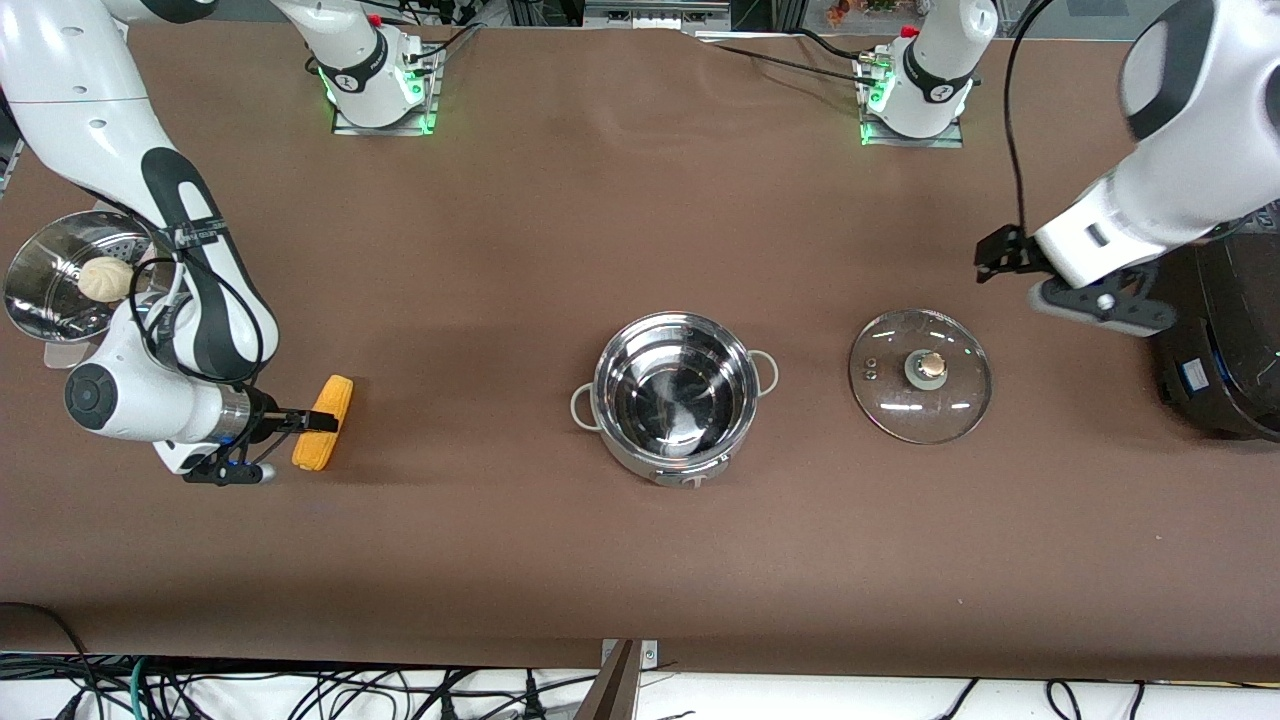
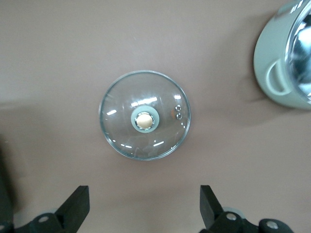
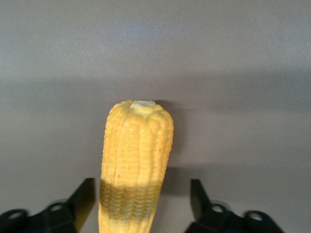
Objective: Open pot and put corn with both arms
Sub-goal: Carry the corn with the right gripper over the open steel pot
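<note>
The pot (image 1: 675, 472) stands open and empty at the table's middle; its edge shows in the left wrist view (image 2: 265, 53). Its glass lid (image 1: 920, 375) lies flat on the table beside it, toward the left arm's end, and shows in the left wrist view (image 2: 145, 115). The corn (image 1: 323, 437) lies on the table toward the right arm's end. My right gripper (image 1: 318, 420) is low and open, with the corn (image 3: 136, 155) between its fingers (image 3: 85, 196). My left gripper (image 1: 1000, 258) is open and empty, up in the air near the lid (image 2: 144, 196).
A steel steamer pot (image 1: 30, 300) with a white bun (image 1: 105, 278) stands at the right arm's end, close to the right arm's elbow. A black appliance (image 1: 1225, 340) stands at the left arm's end, under the left arm.
</note>
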You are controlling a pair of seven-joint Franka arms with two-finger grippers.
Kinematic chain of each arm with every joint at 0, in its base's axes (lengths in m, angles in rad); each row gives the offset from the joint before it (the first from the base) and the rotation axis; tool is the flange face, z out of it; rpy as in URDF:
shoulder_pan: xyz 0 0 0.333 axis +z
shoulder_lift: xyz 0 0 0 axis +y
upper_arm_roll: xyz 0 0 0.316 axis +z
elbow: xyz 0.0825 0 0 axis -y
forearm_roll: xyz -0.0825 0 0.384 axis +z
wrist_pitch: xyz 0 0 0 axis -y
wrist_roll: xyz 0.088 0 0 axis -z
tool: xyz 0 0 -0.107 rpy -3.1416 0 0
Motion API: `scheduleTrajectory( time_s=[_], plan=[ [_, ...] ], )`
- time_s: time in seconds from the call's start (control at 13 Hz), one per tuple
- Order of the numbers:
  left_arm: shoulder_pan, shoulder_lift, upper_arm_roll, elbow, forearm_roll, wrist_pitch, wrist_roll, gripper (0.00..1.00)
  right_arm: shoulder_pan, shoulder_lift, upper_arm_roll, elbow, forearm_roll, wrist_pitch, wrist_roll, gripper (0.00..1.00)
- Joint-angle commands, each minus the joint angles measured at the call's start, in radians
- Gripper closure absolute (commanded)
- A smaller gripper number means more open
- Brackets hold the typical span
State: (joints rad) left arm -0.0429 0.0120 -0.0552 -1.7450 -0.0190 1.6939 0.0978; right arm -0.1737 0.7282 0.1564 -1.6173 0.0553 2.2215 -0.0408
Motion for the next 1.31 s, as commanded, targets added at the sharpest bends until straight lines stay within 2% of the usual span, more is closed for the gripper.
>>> scheduleTrajectory(
  time_s=[0.0,0.08,0.15,0.31,0.46,0.69,0.77,0.92,1.23],
  plan=[
    [0.002,-0.049,0.003,0.036,-0.019,-0.039,-0.077,0.00,0.029,-0.013,0.003,-0.023,0.008,0.017,0.076,0.83],
    [-0.002,-0.056,0.005,0.036,-0.018,-0.040,-0.140,0.00,0.030,-0.013,0.003,-0.023,0.008,0.015,0.078,0.96],
    [-0.006,-0.060,0.005,0.039,-0.013,-0.040,-0.165,0.00,0.030,-0.015,0.003,-0.023,0.008,0.014,0.078,1.00],
    [-0.006,-0.057,0.000,0.047,-0.012,-0.040,-0.165,0.00,0.034,-0.039,0.008,-0.020,0.006,-0.005,0.079,1.00],
    [-0.008,-0.047,-0.006,0.065,0.008,-0.071,-0.167,0.00,0.052,-0.099,0.032,-0.012,0.000,-0.084,0.152,1.00],
    [-0.002,-0.027,-0.011,0.077,0.008,-0.094,-0.162,0.00,0.172,-0.206,0.034,0.013,-0.008,-0.190,0.355,1.00],
    [0.000,-0.024,-0.011,0.078,0.008,-0.095,-0.158,0.00,0.241,-0.223,0.034,0.043,-0.009,-0.221,0.443,1.00],
    [-0.002,-0.029,-0.014,0.078,0.010,-0.097,-0.162,0.00,0.388,-0.211,0.032,0.181,-0.029,-0.317,0.681,1.00],
    [0.008,-0.032,-0.006,0.079,0.010,-0.097,-0.155,0.00,0.635,-0.089,0.025,0.422,-0.066,-0.327,1.004,1.00]
  ],
)
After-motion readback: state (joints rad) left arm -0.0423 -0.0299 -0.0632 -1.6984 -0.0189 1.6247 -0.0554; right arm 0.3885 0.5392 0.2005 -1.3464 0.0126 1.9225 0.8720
